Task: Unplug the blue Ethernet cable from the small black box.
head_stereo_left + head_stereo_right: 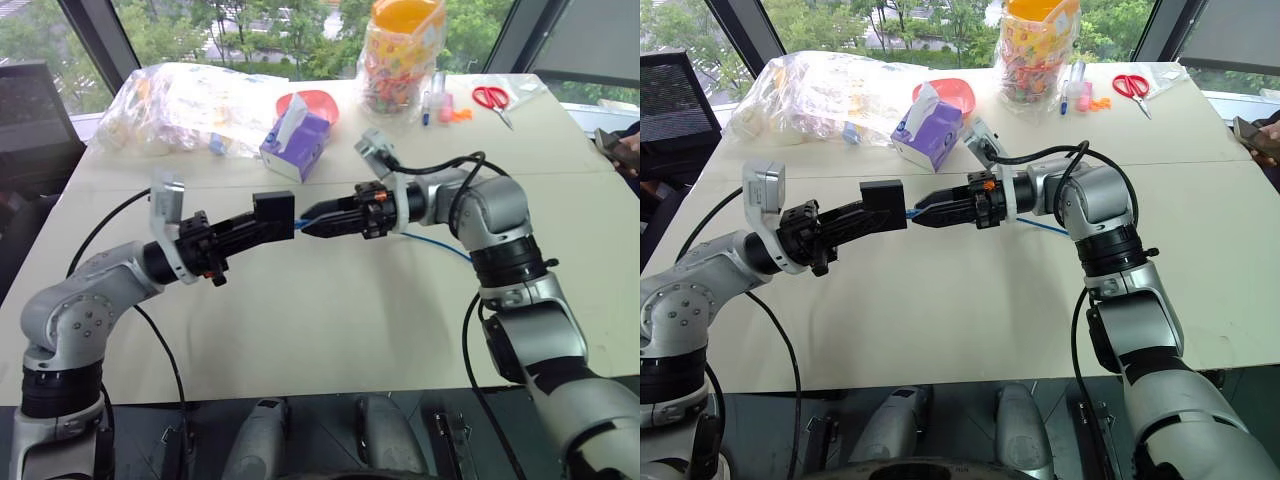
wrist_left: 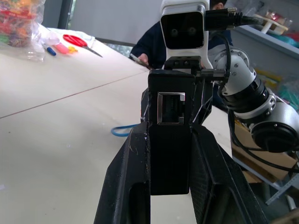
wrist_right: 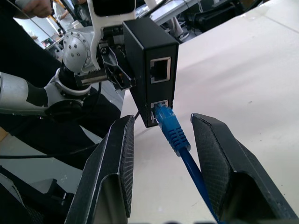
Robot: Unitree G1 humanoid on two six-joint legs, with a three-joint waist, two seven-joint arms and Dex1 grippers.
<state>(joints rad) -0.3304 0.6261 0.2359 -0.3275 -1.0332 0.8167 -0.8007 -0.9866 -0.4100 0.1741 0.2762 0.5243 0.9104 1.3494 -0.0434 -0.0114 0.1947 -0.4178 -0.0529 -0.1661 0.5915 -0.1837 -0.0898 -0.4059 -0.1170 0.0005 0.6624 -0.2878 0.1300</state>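
Right wrist view puts my right fingers (image 3: pixel 161 154) nearest: they stand parted on either side of the blue cable's (image 3: pixel 174 131) plug boot, gripping nothing, while the plug sits in the lower port of the small black box (image 3: pixel 150 70). The cable looks light and limp, so pulling on the cord would only bend it; I judge the stiff ribbed boot just behind the plug is the place to pinch, likely with the latch pressed. The box seems light, hard and smooth, liable to slip if tugged hard. My left fingers (image 2: pixel 169 154) are clamped on its sides, holding it off the counter (image 1: pixel 330 320), its upper port empty. Both forearms reach inward roughly level, meeting tip to tip above the counter's middle. Beyond lies a purple tissue box (image 1: pixel 296 143).
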